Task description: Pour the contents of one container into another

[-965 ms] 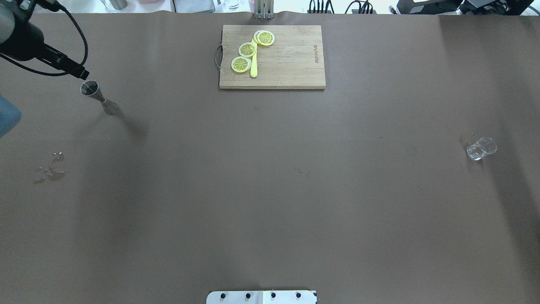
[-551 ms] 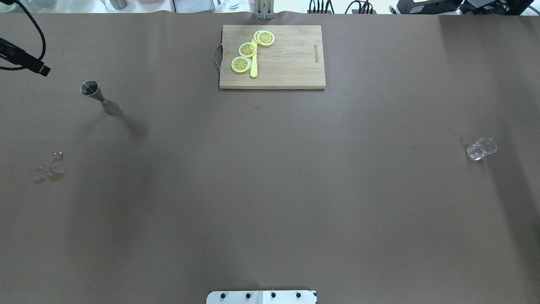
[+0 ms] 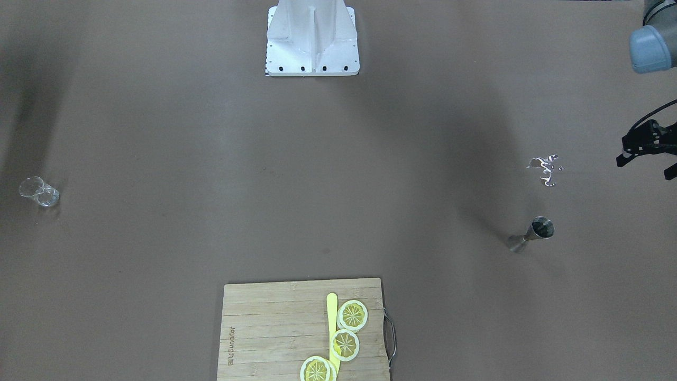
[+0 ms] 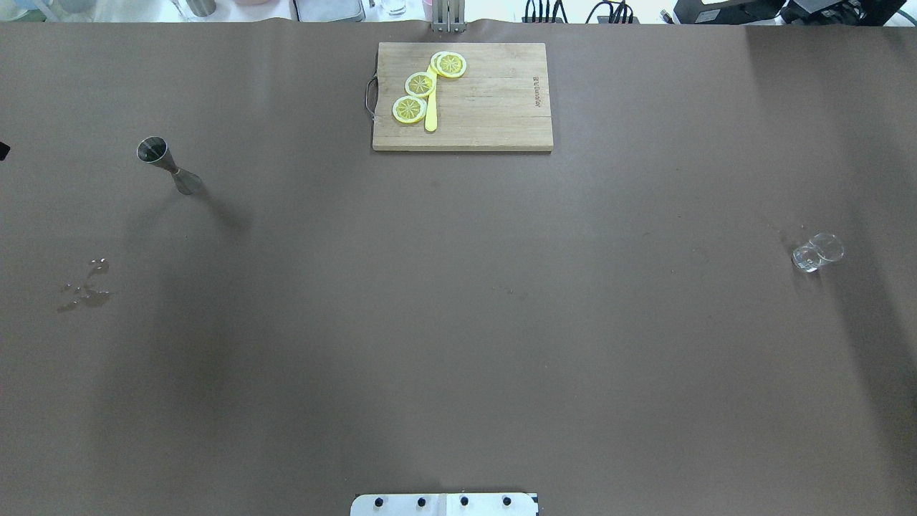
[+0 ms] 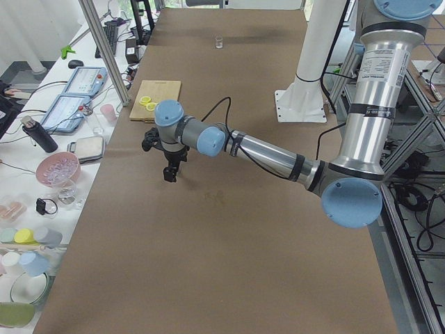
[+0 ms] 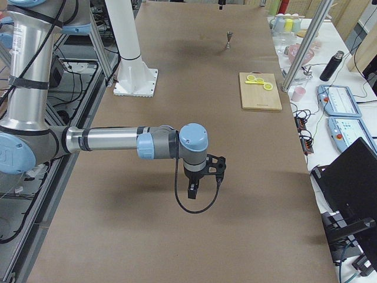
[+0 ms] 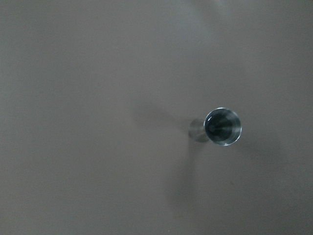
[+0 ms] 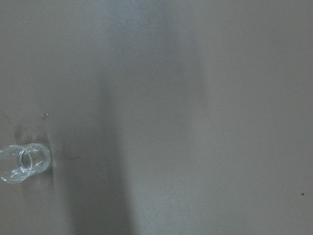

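The steel jigger (image 4: 166,163) stands upright on the brown table at the far left, with nothing holding it. From straight above, its open mouth (image 7: 223,127) shows in the left wrist view. My left gripper (image 3: 644,168) hangs off to the side of the jigger (image 3: 531,235), fingers apart and empty. The clear glass (image 4: 817,252) stands far away at the table's right end, and the right wrist view catches the glass (image 8: 24,163) at its lower left. My right gripper (image 6: 194,186) hovers above the table near that end. It is open.
A wooden cutting board (image 4: 462,97) with lemon slices and a yellow knife lies at the far middle. A small puddle (image 4: 86,287) glints on the table in front of the jigger. The robot's white base (image 3: 312,39) is at the near edge.
My left arm has drawn back to the left, away from the jigger, and almost left the overhead view. The jigger and the glass have not moved.
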Robot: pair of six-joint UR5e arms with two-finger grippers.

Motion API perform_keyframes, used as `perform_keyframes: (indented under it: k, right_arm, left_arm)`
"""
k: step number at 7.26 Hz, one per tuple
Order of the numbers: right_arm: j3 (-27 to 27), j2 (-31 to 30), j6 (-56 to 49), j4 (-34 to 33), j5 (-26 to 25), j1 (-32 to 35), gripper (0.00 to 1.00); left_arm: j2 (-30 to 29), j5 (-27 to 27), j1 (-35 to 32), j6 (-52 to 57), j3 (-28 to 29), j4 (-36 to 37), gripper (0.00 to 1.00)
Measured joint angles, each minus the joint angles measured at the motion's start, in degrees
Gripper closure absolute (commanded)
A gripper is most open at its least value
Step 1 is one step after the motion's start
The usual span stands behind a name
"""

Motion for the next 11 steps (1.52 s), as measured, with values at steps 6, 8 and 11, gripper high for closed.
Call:
perform_keyframes:
  k: [6,8,11]
  right_arm:
    - [0.0,0.0,0.0,0.0,0.0,0.0,0.00]
    - [0.0,0.0,0.0,0.0,0.0,0.0,0.00]
    - [0.0,0.0,0.0,0.0,0.0,0.0,0.00]
  left_arm:
    - [12.5,0.3,-10.2,21.2,3.0,1.3,0.02]
    - [12.9,0.0,-14.4,22.5,2.9,6.9,0.02]
    - [13.1,0.0,-16.3,22.6,2.8,9.6,0.02]
